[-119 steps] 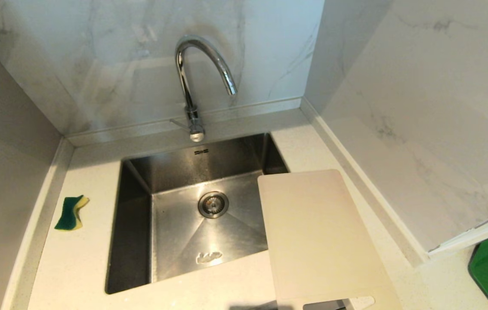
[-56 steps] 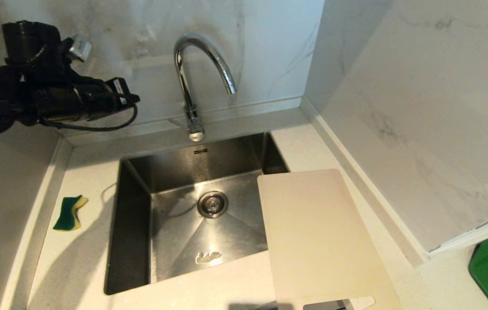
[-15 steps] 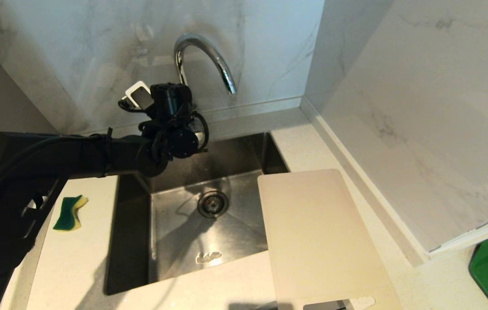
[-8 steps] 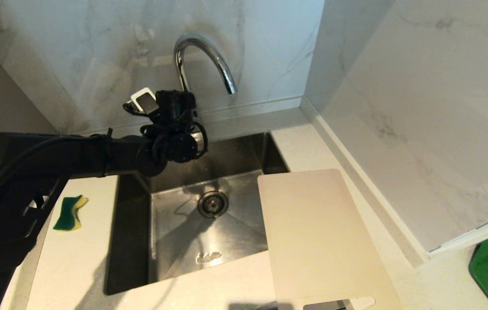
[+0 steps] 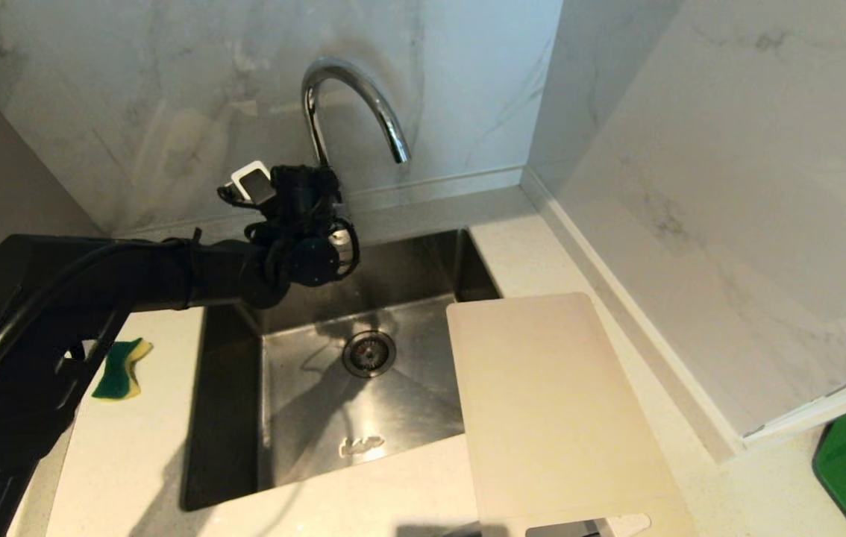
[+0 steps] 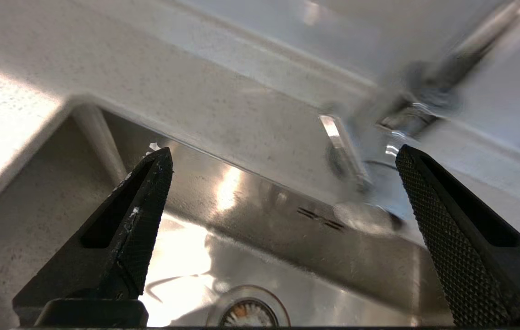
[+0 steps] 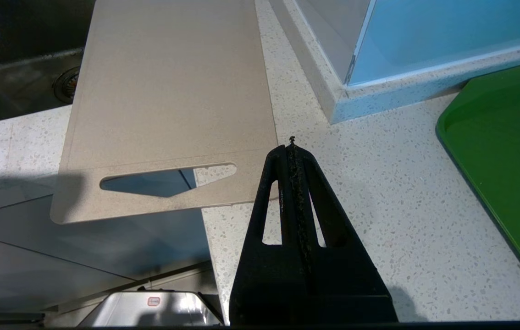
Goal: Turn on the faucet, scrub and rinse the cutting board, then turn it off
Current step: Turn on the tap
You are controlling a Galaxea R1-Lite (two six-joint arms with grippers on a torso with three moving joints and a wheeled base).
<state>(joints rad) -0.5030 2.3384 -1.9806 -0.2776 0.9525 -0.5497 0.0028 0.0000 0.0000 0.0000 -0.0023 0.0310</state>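
Left gripper (image 6: 283, 156): fingers spread wide, holding nothing, faucet (image 6: 370, 183) base and lever just ahead between them. Right gripper (image 7: 292, 145): fingers pressed together, empty, cutting board (image 7: 173, 96) just beside its tip, overhanging sink (image 5: 304, 418) edge.

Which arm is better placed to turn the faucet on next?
Left. The left gripper is open at the faucet base, its fingers either side of the lever. The right gripper is shut, beside the cutting board.
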